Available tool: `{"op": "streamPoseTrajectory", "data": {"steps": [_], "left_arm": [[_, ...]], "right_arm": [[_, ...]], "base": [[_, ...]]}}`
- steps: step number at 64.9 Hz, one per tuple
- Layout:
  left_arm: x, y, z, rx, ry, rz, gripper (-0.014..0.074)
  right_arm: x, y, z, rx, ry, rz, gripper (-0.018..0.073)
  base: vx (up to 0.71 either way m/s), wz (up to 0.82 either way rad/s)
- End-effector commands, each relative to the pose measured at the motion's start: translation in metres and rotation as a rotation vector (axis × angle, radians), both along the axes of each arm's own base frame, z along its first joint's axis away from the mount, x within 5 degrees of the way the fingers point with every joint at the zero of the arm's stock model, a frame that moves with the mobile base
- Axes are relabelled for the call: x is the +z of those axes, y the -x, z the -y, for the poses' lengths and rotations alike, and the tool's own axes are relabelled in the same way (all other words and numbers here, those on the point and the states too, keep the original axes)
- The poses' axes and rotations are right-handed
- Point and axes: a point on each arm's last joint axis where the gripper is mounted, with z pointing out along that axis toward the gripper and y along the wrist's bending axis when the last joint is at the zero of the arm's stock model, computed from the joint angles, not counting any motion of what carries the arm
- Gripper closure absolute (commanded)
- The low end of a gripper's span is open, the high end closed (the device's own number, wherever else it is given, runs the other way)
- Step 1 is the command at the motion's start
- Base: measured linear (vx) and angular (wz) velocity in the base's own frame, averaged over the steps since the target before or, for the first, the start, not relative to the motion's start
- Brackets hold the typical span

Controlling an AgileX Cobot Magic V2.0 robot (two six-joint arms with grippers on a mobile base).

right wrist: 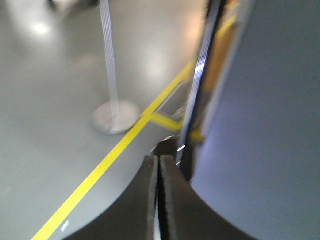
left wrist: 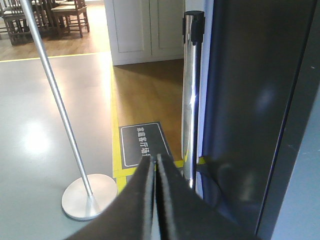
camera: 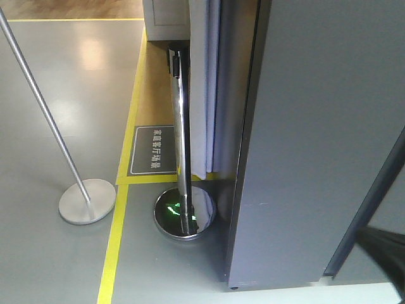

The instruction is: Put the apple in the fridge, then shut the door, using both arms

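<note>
Both grippers sit low in their wrist views, each angled down toward the floor. Your left gripper (left wrist: 155,162) has its two black fingers pressed together, nothing between them. Your right gripper (right wrist: 159,162) shows the same: fingers flush, holding nothing.

Only the front view gives you the whole dark grey fridge (camera: 316,145) side down to its bottom edge on the grey floor (camera: 57,253), with a chrome barrier post (camera: 181,145) just beside it on a round mirrored base. A second post (camera: 44,114) leans on a flat disc base well to the left. The left wrist view adds a black floor sign (left wrist: 145,142) inside yellow tape lines (left wrist: 116,125), white cabinet doors and wooden chairs at the back. The right wrist view is blurred; the pale grey panel (right wrist: 270,125) at right is probably the fridge's side, hard to tell.

No view shows the apple. The fridge surface reads plain, matte grey, the white inside hidden.
</note>
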Motion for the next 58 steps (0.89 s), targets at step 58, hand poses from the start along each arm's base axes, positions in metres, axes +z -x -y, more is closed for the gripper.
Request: {"op": "streamPoseTrajectory", "data": {"steps": [58], "left_arm": [[0.013,0.001,0.0,0.007,0.019,0.101,0.0604]], "right_arm": [[-0.071,0.031,0.036,-0.438,-0.269,0.387,0.0562]], "base": [[0.0,0.0]]}}
